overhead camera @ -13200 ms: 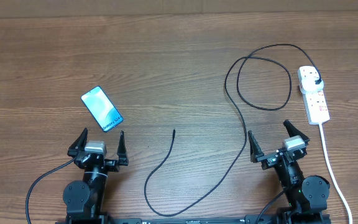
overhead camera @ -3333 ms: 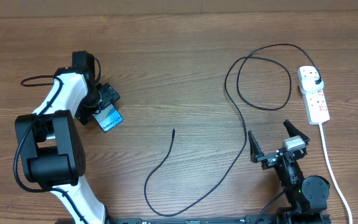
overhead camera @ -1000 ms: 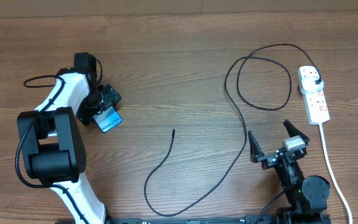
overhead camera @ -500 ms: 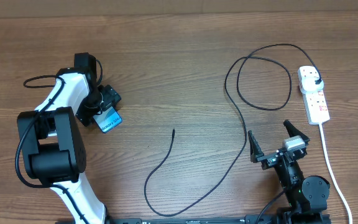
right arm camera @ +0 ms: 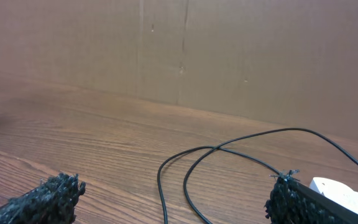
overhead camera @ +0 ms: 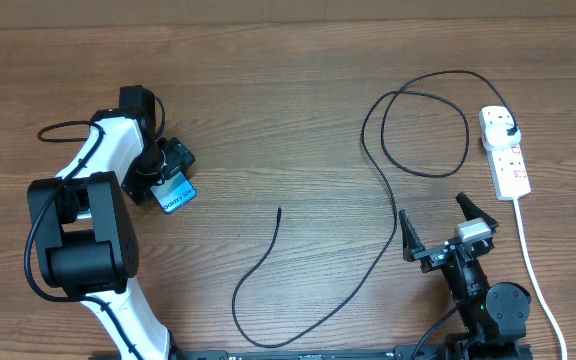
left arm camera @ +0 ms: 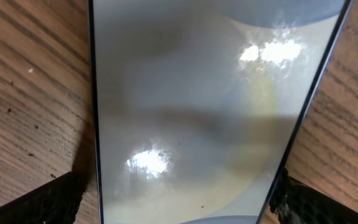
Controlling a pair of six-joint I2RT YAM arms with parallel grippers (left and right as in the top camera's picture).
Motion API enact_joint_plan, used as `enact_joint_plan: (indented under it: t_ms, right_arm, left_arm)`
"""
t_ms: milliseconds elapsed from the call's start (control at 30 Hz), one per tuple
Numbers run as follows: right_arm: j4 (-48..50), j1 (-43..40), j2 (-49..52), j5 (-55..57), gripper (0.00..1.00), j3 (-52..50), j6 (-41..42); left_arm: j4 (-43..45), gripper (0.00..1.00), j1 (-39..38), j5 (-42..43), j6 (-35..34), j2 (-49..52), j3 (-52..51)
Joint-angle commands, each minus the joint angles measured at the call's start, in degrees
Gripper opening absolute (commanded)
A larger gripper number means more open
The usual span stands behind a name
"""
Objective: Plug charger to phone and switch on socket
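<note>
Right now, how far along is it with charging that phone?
Done: the charger's plug sits in the socket. In hand: the open left gripper straddles the phone, not yet gripping. Left: the connector tip lies loose; plugging it in and switching on remain.

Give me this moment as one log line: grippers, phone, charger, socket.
left gripper: open, straddling phone | right gripper: open, at base | charger tip: loose on table | socket: untouched
</note>
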Motion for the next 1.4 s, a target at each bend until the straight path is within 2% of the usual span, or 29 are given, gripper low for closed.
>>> enact_joint_plan:
  t_ms: [0,1367]
  right_arm:
    - [0.3,-0.3,-0.5,0.3,1.00,-0.6,-0.2]
    - [0.3,-0.3,-0.5,0.3,1.00,-0.6,-0.2]
  left_arm:
    - [-1.0,1.00,-0.1,-0.6,-2.1,1.2,-0.5]
    - [0.8,1.00,-0.1,-2.1,-2.0,1.2,-0.5]
